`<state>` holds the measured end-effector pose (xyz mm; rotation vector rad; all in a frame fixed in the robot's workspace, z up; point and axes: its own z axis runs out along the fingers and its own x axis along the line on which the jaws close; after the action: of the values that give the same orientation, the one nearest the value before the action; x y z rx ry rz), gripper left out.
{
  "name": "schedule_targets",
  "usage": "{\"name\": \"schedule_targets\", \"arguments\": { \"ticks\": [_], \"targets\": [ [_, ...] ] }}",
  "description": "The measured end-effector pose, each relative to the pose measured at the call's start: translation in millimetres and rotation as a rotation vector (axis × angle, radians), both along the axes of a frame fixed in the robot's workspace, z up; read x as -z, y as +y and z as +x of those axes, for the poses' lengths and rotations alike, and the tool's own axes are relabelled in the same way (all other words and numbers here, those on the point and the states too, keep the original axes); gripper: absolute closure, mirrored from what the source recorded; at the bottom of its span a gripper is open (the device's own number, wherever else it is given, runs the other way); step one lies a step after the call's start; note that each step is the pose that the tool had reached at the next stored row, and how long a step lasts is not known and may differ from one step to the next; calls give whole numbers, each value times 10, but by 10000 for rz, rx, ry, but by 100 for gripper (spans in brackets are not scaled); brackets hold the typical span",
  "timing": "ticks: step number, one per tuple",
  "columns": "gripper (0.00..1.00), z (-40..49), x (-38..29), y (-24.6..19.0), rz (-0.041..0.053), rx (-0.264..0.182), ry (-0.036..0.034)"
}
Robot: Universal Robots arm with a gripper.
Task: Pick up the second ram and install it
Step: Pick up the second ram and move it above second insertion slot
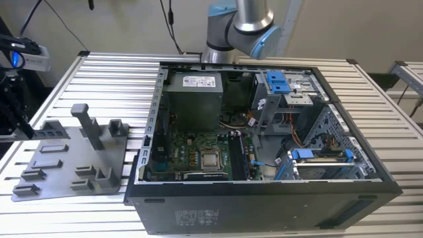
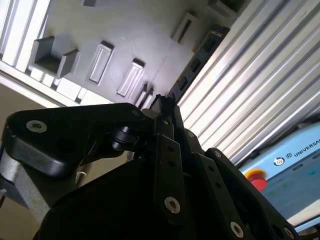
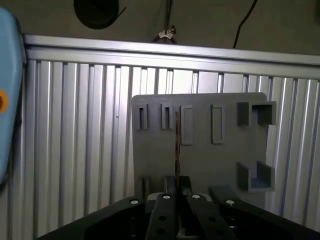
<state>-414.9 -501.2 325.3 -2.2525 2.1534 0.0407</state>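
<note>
In the exterior view, one grey tray [image 1: 66, 163] is lying on the ribbed metal table [image 1: 106, 74] at the exterior view's left, and one tall post [image 1: 84, 124] is sticking up from it among some low blocks. Just beside the tray, toward the exterior view's right, one open computer case [image 1: 264, 208] is sitting on the table. Inside it, one grey box [image 1: 191, 99] and one green board [image 1: 191, 153] are showing, and blue plastic parts [image 1: 274, 82] are sitting further to the exterior view's right. One robot arm [image 1: 241, 25] is standing behind the case. In the first wrist view, the tray [image 3: 210, 165] is showing four thin slots [image 3: 217, 124] in a row and two U-shaped blocks [image 3: 255, 114], with the table [image 3: 75, 150] all around it. The gripper [image 3: 176, 182] is squeezing its fingers tight on the second ram [image 3: 176, 140]. The ram is showing as one thin line in front of the tray, passing between two of the slots, and the black fingers are hiding its near end. In the second wrist view, the gripper [image 2: 165, 102] is holding the dark ram [image 2: 202, 52] near its middle. The ram is reaching out along the edge of the tray [image 2: 140, 30], and one light blue box [image 2: 285, 175] with a red button [image 2: 255, 177] is lying near the table [image 2: 260, 75].
</note>
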Motion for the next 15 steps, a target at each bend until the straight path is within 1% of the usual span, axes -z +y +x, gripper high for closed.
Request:
{"name": "schedule_targets", "arguments": {
  "ticks": [5,15],
  "targets": [
    [86,0,-128,0,0,0,0],
    [86,0,-353,0,0,0,1]
  ]
}}
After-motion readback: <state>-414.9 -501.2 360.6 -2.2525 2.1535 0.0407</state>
